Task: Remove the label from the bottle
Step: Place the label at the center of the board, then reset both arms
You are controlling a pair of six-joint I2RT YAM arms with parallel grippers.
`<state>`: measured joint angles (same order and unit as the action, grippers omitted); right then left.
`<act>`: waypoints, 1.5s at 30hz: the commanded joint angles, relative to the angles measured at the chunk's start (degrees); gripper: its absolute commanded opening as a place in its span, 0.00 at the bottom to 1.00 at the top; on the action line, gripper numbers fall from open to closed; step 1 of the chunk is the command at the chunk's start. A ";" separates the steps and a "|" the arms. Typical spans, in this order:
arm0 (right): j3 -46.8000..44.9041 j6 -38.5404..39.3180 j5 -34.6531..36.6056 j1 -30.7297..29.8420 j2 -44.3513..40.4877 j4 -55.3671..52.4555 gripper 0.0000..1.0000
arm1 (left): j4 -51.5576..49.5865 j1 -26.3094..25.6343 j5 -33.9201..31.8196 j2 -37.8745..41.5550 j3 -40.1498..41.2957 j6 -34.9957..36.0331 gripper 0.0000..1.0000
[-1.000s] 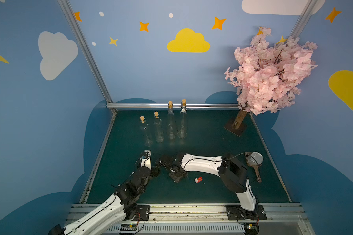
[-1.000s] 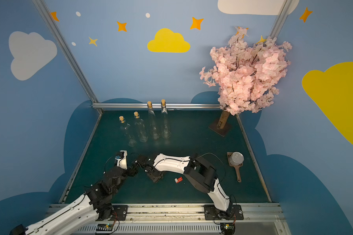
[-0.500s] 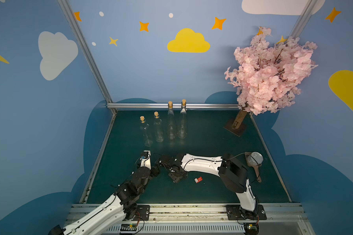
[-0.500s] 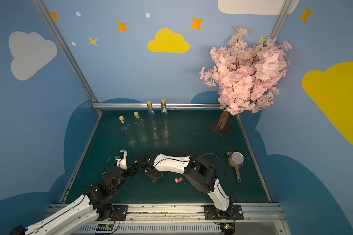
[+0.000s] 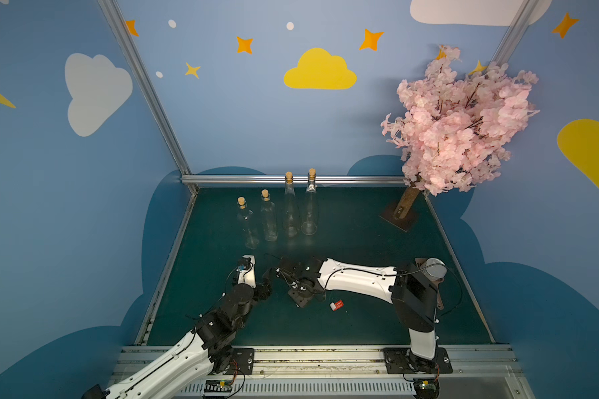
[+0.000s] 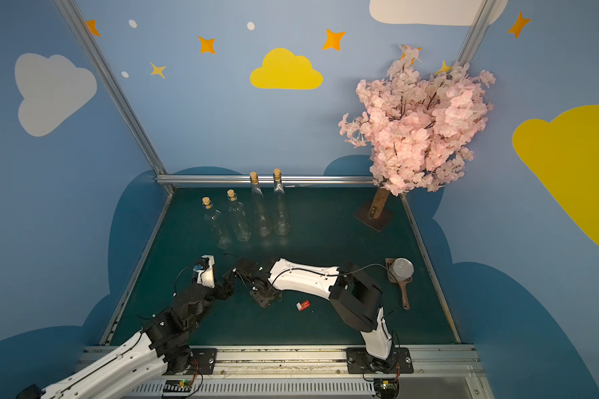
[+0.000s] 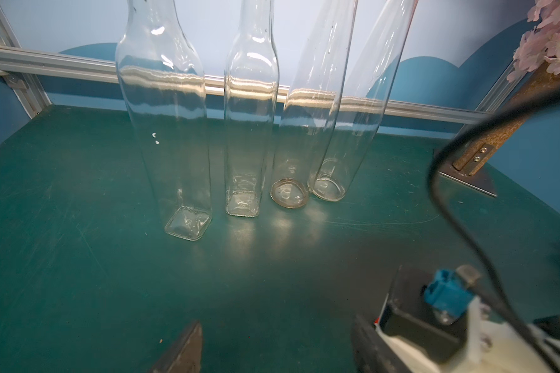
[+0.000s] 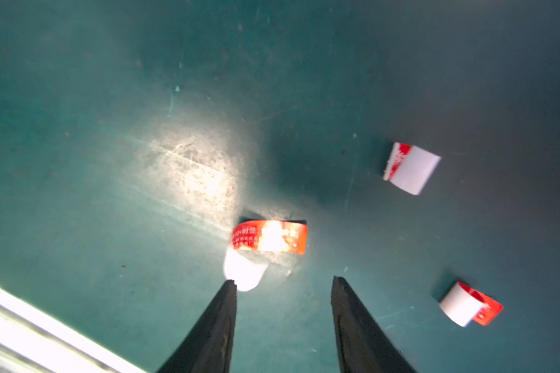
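Note:
Several clear glass bottles with cork stoppers stand in a row at the back of the green mat; in the left wrist view their glass looks bare. Three torn red-and-white label pieces lie on the mat in the right wrist view: one just off my fingertips, two farther away. One label piece shows in both top views. My right gripper hangs open over the mat, holding nothing. My left gripper is open and empty, facing the bottles.
A pink blossom tree on a metal foot stands at the back right. A metal can on a brown paddle lies at the right edge. Aluminium rails border the mat. The two wrists sit close together at the mat's middle front.

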<state>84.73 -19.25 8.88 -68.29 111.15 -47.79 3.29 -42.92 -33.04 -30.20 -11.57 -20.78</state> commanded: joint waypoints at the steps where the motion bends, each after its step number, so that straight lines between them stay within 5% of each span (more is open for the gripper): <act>1: -1.20 -0.53 0.91 0.52 -3.86 -0.34 0.50 | -0.68 -0.11 -0.92 0.40 -1.36 1.23 0.72; 9: -3.47 0.56 4.20 0.88 -11.09 0.78 0.49 | -10.75 -0.15 -6.87 4.35 -3.12 -1.17 0.72; 16: -13.15 2.78 21.16 3.82 -22.95 8.58 0.51 | -19.77 0.69 -17.69 -1.11 -9.45 -3.39 0.79; 19: -21.46 8.75 22.53 8.79 -29.83 18.59 0.54 | -19.14 6.97 -13.90 -3.23 -11.77 2.01 0.79; 24: -36.32 22.57 24.37 16.40 -41.08 40.24 0.59 | -17.29 29.49 4.28 -4.99 -14.45 8.92 0.79; 29: -47.13 31.83 21.71 24.04 -45.12 57.56 0.53 | -7.07 43.24 15.27 -15.12 -12.44 14.72 0.79; 39: -49.48 31.93 7.88 44.81 -37.79 61.88 0.50 | 17.21 46.60 25.89 -35.15 -10.26 18.29 0.82; 45: -47.29 30.04 0.84 51.38 -32.97 65.91 0.47 | 29.70 46.26 28.41 -42.79 -9.16 18.41 0.82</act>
<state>35.53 11.60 15.16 -18.44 77.25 14.44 22.39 3.38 -7.90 -71.48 -21.56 -3.01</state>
